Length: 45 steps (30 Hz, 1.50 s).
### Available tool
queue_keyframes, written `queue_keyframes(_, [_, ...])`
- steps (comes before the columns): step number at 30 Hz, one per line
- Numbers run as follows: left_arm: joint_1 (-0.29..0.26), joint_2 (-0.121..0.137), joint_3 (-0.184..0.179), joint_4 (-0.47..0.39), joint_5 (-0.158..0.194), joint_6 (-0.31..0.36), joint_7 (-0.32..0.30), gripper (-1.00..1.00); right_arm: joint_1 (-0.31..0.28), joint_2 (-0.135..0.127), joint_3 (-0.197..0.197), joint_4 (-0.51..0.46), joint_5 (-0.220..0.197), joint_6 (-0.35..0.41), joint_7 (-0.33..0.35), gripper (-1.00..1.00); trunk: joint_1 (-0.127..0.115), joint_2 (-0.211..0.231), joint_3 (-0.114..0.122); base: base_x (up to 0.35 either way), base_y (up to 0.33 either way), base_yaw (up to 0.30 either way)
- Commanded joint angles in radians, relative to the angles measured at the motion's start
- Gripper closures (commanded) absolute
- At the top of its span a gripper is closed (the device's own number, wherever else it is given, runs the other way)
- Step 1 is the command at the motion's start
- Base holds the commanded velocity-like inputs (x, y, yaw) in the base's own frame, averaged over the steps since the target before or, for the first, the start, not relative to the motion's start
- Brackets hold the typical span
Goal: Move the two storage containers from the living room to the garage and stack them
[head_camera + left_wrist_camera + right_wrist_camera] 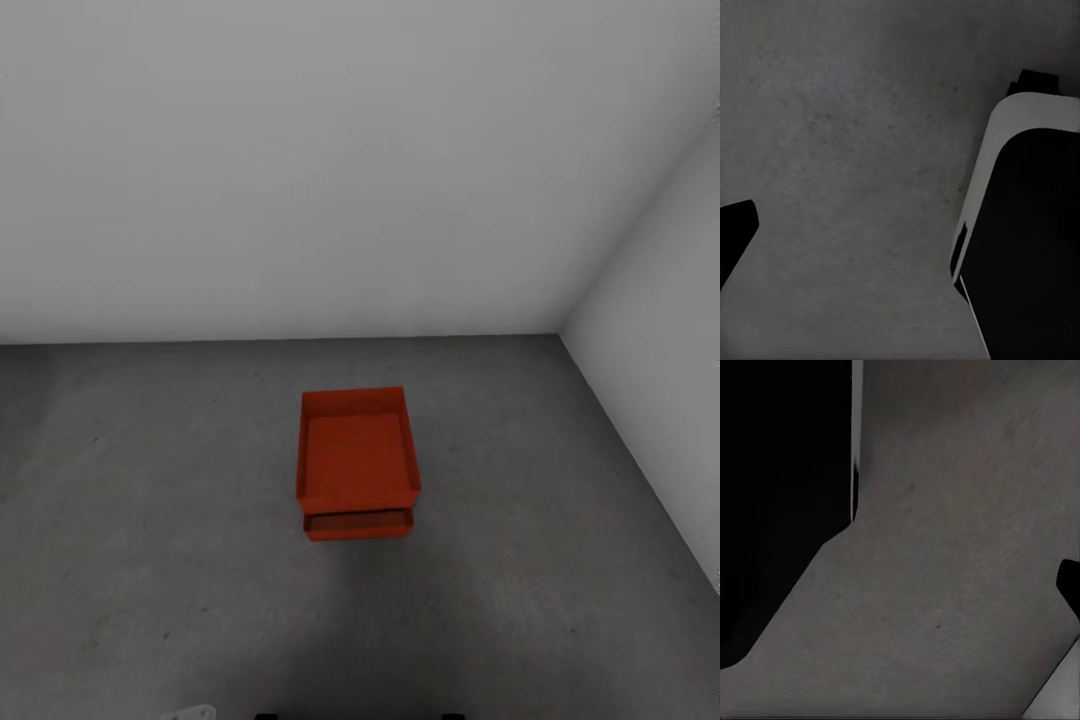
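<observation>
Two orange-red storage containers stand stacked on the dark grey garage floor (150,500), near the back wall. The upper container (357,450) sits on the lower container (358,524), shifted slightly toward the wall, so the lower one's near wall sticks out in front. Both look empty. Neither gripper is near them. In the left wrist view my left gripper (900,247) hangs over bare floor, with one dark fingertip (736,229) at the picture's edge and nothing between the fingers. My right gripper (900,592) is likewise over bare concrete, one fingertip (1071,585) showing at the edge.
Plain pale grey walls meet in a corner (560,335) at the back right. My own white-and-black base (1020,225) shows beside the left gripper, and its dark body (780,510) beside the right one. Open concrete lies all around the stack.
</observation>
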Motion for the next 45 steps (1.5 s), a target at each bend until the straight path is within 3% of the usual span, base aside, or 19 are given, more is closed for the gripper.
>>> queue_keyframes(1, [0.0,0.0,-0.009,-0.001,0.006,0.0,0.002,-1.0,0.003,0.0,0.009,0.003,-0.009,-0.007,0.0,-1.0,0.0,-0.001,0.001,0.0,0.0,-0.016])
queue_keyframes(10, [0.0,-0.002,-0.009,-0.001,0.007,0.0,0.002,-1.0,0.019,-0.001,0.01,0.003,-0.003,-0.014,0.017,-1.0,0.0,-0.001,0.015,0.0,0.0,-0.005])
queue_keyframes(24, [0.0,-0.002,-0.009,-0.002,0.005,0.0,0.002,-1.0,0.026,-0.002,0.009,0.003,-0.004,-0.015,0.172,-1.0,0.0,-0.001,0.037,0.0,0.0,0.0])
queue_keyframes(45, [0.0,-0.002,-0.009,-0.002,0.005,0.0,0.002,-1.0,0.04,-0.01,0.009,0.003,-0.004,-0.018,0.184,-1.0,0.0,-0.001,0.071,0.0,0.0,0.0])
